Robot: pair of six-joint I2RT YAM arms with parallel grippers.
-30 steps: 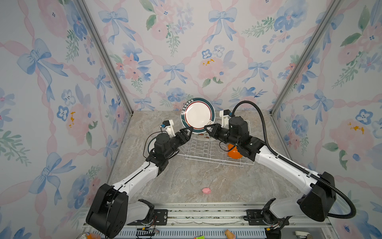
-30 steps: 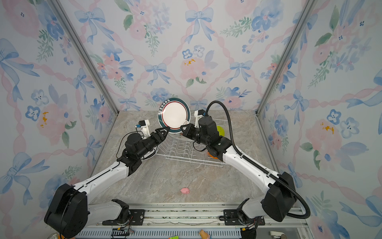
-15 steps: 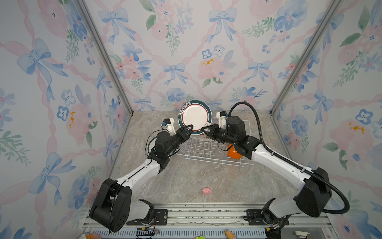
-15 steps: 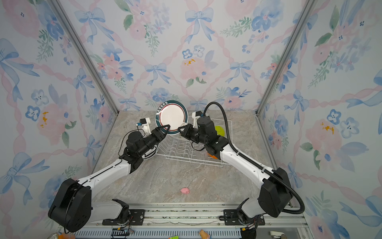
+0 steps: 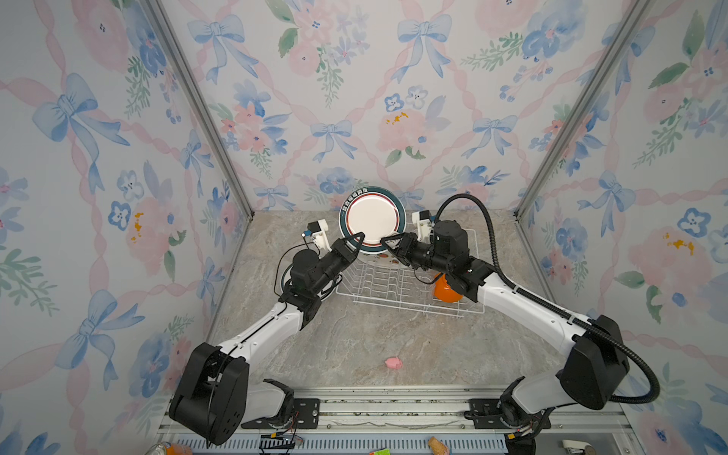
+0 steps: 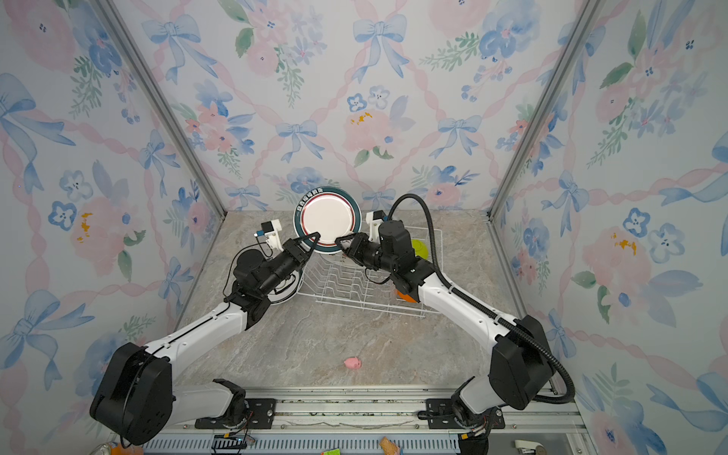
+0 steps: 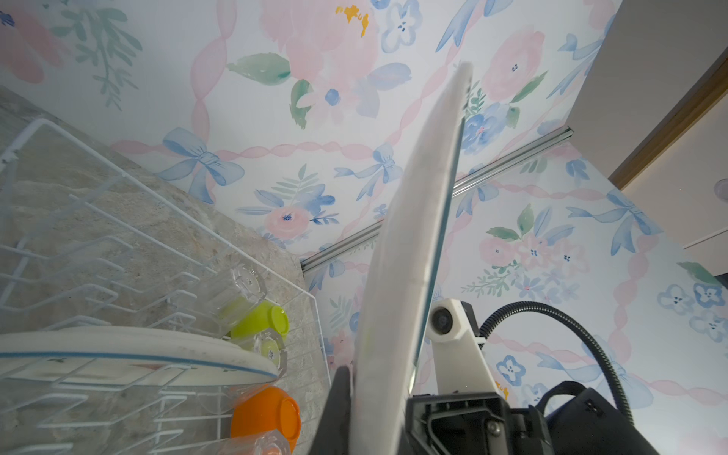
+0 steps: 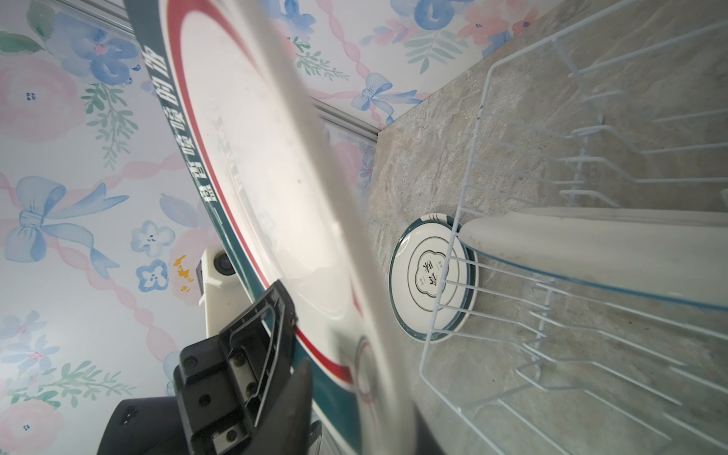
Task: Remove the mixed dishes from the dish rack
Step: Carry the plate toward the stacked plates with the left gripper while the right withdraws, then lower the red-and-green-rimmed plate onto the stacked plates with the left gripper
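Note:
A round plate (image 5: 372, 220) (image 6: 327, 218) with a teal rim and a red ring stands upright in the air over the back left corner of the white wire dish rack (image 5: 409, 309) (image 6: 354, 301). My left gripper (image 5: 359, 238) (image 6: 315, 238) (image 7: 370, 425) is shut on its lower left rim. My right gripper (image 5: 388, 244) (image 6: 342, 243) (image 8: 362, 425) straddles the lower right rim with its jaws apart. In the rack are another plate (image 7: 118, 346) (image 8: 591, 244), clear glasses (image 7: 236, 287), a lime-green bowl (image 6: 419, 248) (image 7: 260, 319) and an orange bowl (image 5: 445, 291) (image 7: 268, 417).
A teal-rimmed plate (image 6: 289, 291) (image 8: 431, 275) lies flat on the marble table just left of the rack, under my left arm. A small pink toy (image 5: 393, 362) (image 6: 352, 362) lies on the table toward the front. Floral walls close in three sides.
My left gripper has closed on the plate's lower left rim. The right gripper, shut on the plate before, has spread its jaws. The plate has shifted slightly left.

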